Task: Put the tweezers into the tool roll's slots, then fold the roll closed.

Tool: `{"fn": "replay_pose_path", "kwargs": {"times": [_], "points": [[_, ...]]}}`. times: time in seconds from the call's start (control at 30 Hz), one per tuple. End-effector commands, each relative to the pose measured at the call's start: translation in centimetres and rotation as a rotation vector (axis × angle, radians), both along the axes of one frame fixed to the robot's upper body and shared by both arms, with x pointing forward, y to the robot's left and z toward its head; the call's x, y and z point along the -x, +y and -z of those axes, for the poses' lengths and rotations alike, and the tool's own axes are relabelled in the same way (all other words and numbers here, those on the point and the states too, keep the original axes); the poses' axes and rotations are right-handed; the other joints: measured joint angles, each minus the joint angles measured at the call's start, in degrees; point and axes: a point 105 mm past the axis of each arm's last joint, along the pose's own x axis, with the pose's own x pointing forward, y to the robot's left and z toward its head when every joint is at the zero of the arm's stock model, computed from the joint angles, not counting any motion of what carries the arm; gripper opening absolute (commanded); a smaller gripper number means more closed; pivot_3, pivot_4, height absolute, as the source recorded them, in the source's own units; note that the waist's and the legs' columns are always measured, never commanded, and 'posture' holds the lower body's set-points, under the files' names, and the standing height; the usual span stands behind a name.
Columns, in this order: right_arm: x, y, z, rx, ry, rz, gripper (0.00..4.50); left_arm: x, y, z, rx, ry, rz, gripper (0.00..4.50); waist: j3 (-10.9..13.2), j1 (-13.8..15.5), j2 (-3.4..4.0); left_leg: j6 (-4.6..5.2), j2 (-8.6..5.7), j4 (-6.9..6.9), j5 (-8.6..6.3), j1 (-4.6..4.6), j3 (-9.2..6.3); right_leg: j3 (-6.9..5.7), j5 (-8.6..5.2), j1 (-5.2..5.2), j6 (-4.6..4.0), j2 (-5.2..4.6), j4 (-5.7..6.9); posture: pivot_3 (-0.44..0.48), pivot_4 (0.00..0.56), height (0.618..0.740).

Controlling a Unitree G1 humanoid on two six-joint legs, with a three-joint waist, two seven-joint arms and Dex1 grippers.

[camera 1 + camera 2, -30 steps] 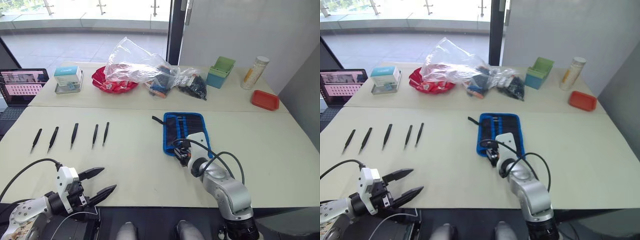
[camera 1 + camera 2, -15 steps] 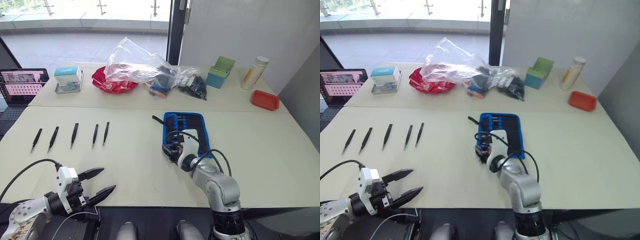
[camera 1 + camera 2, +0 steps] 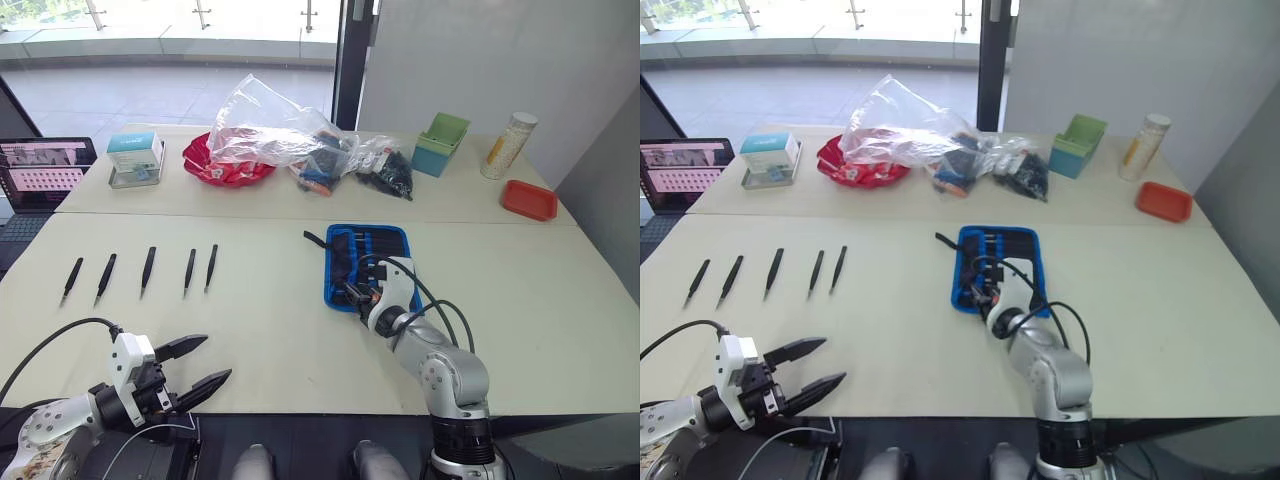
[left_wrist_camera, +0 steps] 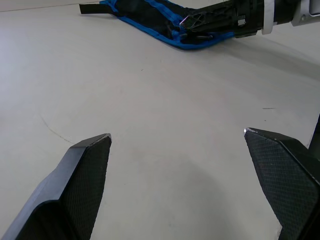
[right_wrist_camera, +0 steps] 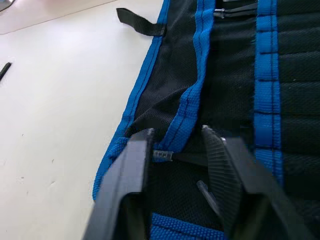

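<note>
The right arm reaches forward over the table [image 3: 270,330], its forearm low and angled toward the robot's left, so that the right tool [image 5: 176,150] sits on the near end of the tool roll [image 3: 366,262]. In the right wrist view its two fingers [image 5: 131,165] stand a narrow gap apart, straddling a blue-bound fold of the roll's fabric; whether they actually pinch that fold cannot be told. A thin dark rod lies between and just beyond the fingers, too blurred to identify.

The left arm is bent low at the table's near edge, with the left tool [image 3: 192,363] hovering just above the bare surface, spread wide and holding nothing.

The roll lies open and flat, directly under the right tool and well off to the right of the left tool. Its short black strap [image 3: 315,240] trails from the far left corner. The slots [image 5: 287,95] run beyond the right tool's fingertips; the arm's wrist and cables cover the roll's near end in the head views.

Five tweezers [image 3: 148,268] lie in a row on the table, well ahead of the left tool and far to the left of the right one. There is one roll and two tools.
</note>
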Motion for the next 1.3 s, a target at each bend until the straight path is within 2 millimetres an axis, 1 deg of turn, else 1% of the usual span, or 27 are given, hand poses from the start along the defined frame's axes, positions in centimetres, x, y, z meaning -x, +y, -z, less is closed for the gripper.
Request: {"fn": "replay_pose_path", "kwargs": {"times": [0.03,0.07,0.2,0.33,0.43,0.57,0.7,0.83,0.97,1.03,1.17,1.3], "points": [[0.8,1.8,0.5,-0.012,0.030,-0.064,0.24,-0.1,0.3,-0.9,-0.004,-0.042,-0.005,4.50,0.0,0.0,0.00,0.00,0.00,0.00,0.00,0.00,0.00,0.00,0.00,0.00,0.00,0.00,0.00,0.000,0.150,0.723],[0.8,1.9,0.6,-0.001,0.033,-0.068,0.03,0.0,0.3,-0.9,-0.004,-0.042,-0.005,4.50,0.0,0.0,0.00,0.00,0.00,0.00,0.00,0.00,0.00,0.00,0.00,0.00,0.00,0.00,0.00,0.000,0.150,0.723],[0.5,2.2,1.0,0.036,0.043,-0.069,0.03,0.0,0.3,-0.8,-0.002,-0.041,-0.010,4.50,0.0,-0.2,0.00,0.00,0.01,-0.03,0.00,0.02,0.00,0.00,0.00,0.00,0.00,0.01,0.00,0.000,0.150,0.723],[0.3,2.1,0.8,0.011,0.033,-0.050,0.03,0.1,0.4,-0.7,-0.001,-0.042,-0.015,4.50,0.0,-0.2,-0.01,0.00,0.02,-0.03,0.00,0.05,0.00,0.00,0.00,0.01,0.00,0.02,0.00,0.000,0.150,0.723],[0.2,1.8,0.0,-0.043,0.014,-0.032,0.03,0.2,0.4,-0.7,0.001,-0.042,-0.017,4.50,0.0,-0.1,-0.01,0.00,0.02,-0.03,0.00,0.04,0.00,0.00,0.00,0.00,0.00,0.02,0.00,0.000,0.150,0.723],[0.0,1.2,-1.6,-0.083,-0.026,-0.023,0.03,0.3,0.4,-0.6,0.004,-0.042,-0.018,4.50,0.0,-0.1,0.00,0.00,0.02,-0.03,0.00,0.02,0.00,0.00,0.00,0.00,0.00,0.02,0.00,0.000,0.150,0.723],[0.7,1.1,-3.1,-0.075,-0.065,-0.090,0.03,0.2,0.4,-0.5,0.007,-0.041,-0.017,4.50,0.0,0.0,0.02,0.00,0.02,-0.03,0.00,-0.01,0.00,0.00,0.00,-0.01,0.00,0.01,0.00,0.000,0.150,0.723],[1.3,0.7,-3.3,-0.030,-0.076,-0.148,0.03,0.2,0.3,-0.3,0.011,-0.040,-0.014,4.50,0.0,0.0,0.02,0.00,0.02,-0.03,0.00,-0.01,0.00,0.00,0.00,-0.02,0.00,0.01,-0.01,0.000,0.150,0.723],[1.4,-0.5,-3.3,0.036,-0.088,-0.175,0.03,0.0,0.2,-0.1,0.015,-0.039,-0.012,4.50,0.0,0.0,0.02,0.00,0.01,-0.03,0.00,-0.02,0.01,0.00,0.00,-0.01,0.00,0.01,-0.05,0.000,0.150,0.723],[1.5,-0.9,-3.5,0.071,-0.104,-0.198,0.03,0.0,0.1,-0.1,0.018,-0.038,-0.010,4.50,0.0,0.0,0.02,0.00,0.01,-0.03,0.00,-0.03,0.00,0.00,0.00,0.00,0.00,0.01,-0.11,0.000,0.150,0.723],[2.4,-0.5,-3.7,0.178,-0.159,-0.313,0.03,-0.3,-0.2,-0.1,0.022,-0.040,-0.009,4.50,0.0,0.0,0.02,0.00,0.01,-0.03,0.00,-0.05,0.00,0.00,0.00,0.00,0.00,0.01,-0.16,0.000,0.150,0.723],[3.8,0.3,-3.9,0.287,-0.231,-0.436,0.03,-0.4,-0.7,-0.1,0.023,-0.032,0.018,4.50,0.0,0.0,0.02,0.00,0.01,-0.03,0.00,-0.06,0.00,0.00,0.00,0.01,0.00,0.01,-0.19,0.000,0.150,0.723]]}}
